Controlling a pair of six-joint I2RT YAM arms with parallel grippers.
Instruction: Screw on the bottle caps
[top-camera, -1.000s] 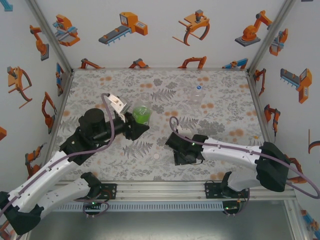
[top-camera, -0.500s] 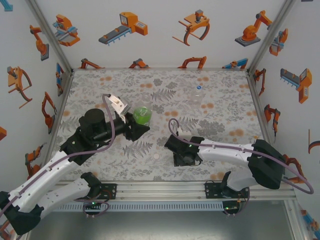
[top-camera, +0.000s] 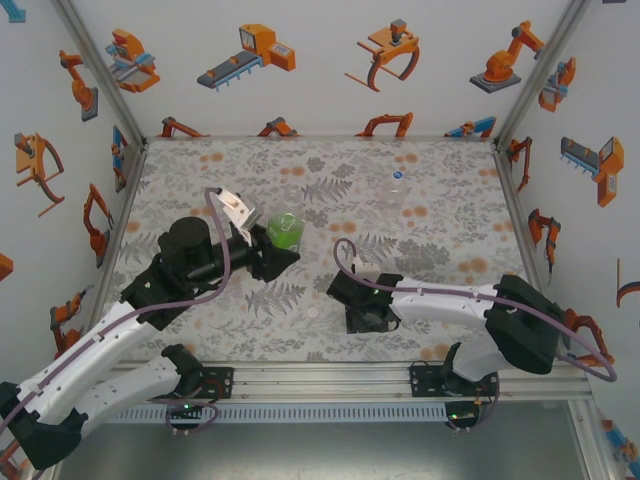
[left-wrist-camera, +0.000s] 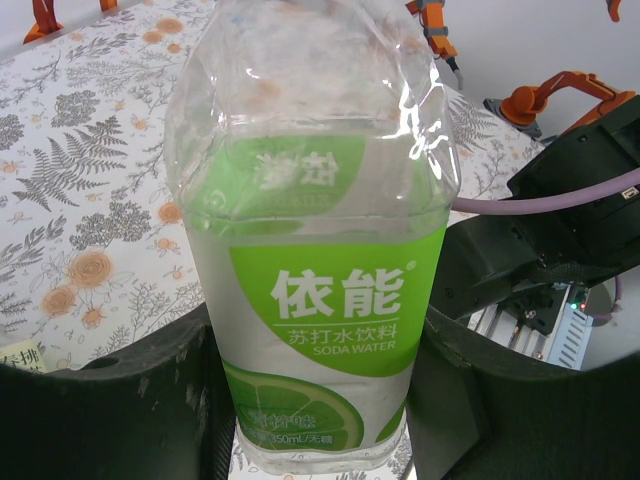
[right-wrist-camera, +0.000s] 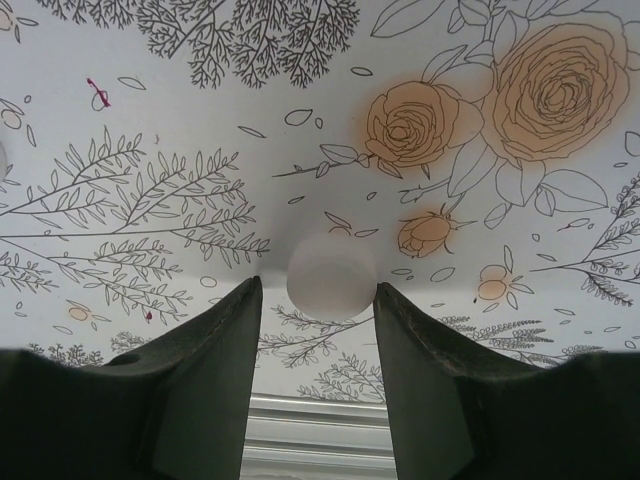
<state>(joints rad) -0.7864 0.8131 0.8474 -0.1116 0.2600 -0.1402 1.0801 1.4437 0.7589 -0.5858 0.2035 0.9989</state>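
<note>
Left pincer (left-wrist-camera: 320, 415) was closed on the lower body of the green-labelled bottle (left-wrist-camera: 318, 250), which was held at the left-centre of the table (top-camera: 450, 160). Right pincer (right-wrist-camera: 318, 335) pointed down at the near-centre of the table, its jaws partly apart with a white cap (right-wrist-camera: 331, 277) between the fingertips. Whether the jaws pinched that cap could not be told. A second white cap (top-camera: 313, 312) lay just left of the right pincer. A clear bottle (top-camera: 396, 190) stood far back on the right, well apart from both arms.
</note>
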